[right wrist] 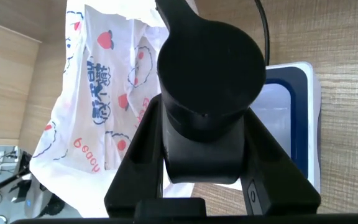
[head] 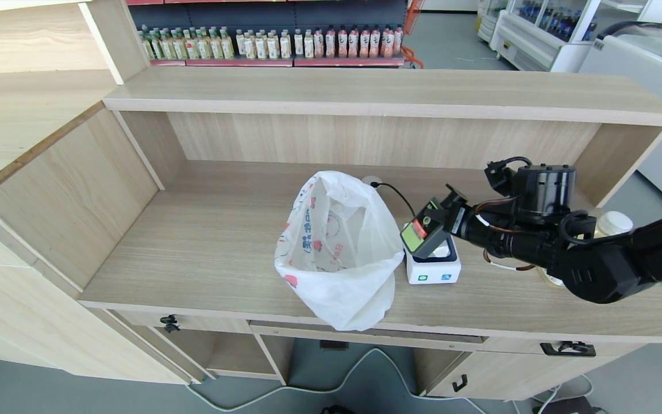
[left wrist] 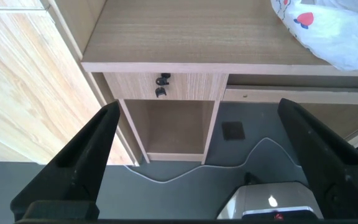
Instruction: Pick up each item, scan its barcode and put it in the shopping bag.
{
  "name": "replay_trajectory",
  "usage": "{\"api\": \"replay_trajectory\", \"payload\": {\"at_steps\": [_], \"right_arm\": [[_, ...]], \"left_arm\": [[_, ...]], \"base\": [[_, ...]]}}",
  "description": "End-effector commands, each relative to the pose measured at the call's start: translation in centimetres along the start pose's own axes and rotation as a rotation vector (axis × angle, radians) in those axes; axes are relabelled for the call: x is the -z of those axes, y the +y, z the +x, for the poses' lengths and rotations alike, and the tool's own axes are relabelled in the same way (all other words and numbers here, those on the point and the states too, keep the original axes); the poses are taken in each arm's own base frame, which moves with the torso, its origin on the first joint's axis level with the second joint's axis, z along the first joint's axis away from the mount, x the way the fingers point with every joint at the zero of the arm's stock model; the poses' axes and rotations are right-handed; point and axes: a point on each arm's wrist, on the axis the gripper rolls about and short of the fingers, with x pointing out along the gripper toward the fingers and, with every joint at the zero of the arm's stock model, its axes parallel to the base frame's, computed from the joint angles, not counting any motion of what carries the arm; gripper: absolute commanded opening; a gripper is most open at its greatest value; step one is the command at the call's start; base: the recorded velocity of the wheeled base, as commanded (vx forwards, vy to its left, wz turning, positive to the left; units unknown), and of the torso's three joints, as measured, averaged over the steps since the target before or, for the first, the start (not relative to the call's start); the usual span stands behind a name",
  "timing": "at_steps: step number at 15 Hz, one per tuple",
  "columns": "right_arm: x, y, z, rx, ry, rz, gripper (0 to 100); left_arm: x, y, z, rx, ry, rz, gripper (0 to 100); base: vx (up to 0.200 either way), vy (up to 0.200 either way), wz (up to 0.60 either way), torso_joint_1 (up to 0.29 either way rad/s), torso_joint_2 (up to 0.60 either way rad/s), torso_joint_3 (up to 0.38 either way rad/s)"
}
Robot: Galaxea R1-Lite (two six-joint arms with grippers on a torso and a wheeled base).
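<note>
A white shopping bag (head: 337, 247) (right wrist: 98, 112) with red and blue print stands open at the middle of the wooden counter (head: 204, 241). Right beside it sits a white scanner box (head: 434, 270) (right wrist: 291, 112) with a blue-rimmed window. My right gripper (head: 431, 227) (right wrist: 207, 124) is shut on a dark round-ended item (head: 417, 236) (right wrist: 210, 62) with a green and red label, held just above the scanner. My left gripper (left wrist: 201, 107) hangs open out past the counter's front edge, with nothing between its fingers.
A white-capped bottle (head: 612, 223) stands on the counter at the right, behind my right arm. A black cable (head: 391, 192) runs from the scanner toward the back. A raised shelf (head: 388, 92) walls the counter's back and sides. Drawer handles (left wrist: 162, 84) sit under the front edge.
</note>
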Motion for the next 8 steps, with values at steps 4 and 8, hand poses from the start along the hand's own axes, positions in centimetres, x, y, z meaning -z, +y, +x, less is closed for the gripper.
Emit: {"api": "replay_trajectory", "payload": {"at_steps": [4,8], "right_arm": [[0.2,-0.2,0.3,0.004,0.009,-0.032,0],[-1.8,1.7,-1.8,-0.041,-0.061,-0.065,0]], "left_arm": [[0.0,0.0,0.0,0.000,0.001,0.000,100],[0.0,0.0,0.0,0.000,0.001,0.000,100]], "base": [[0.000,0.000,0.00,0.000,0.00,0.000],[0.000,0.000,0.00,0.000,0.00,0.000]]}}
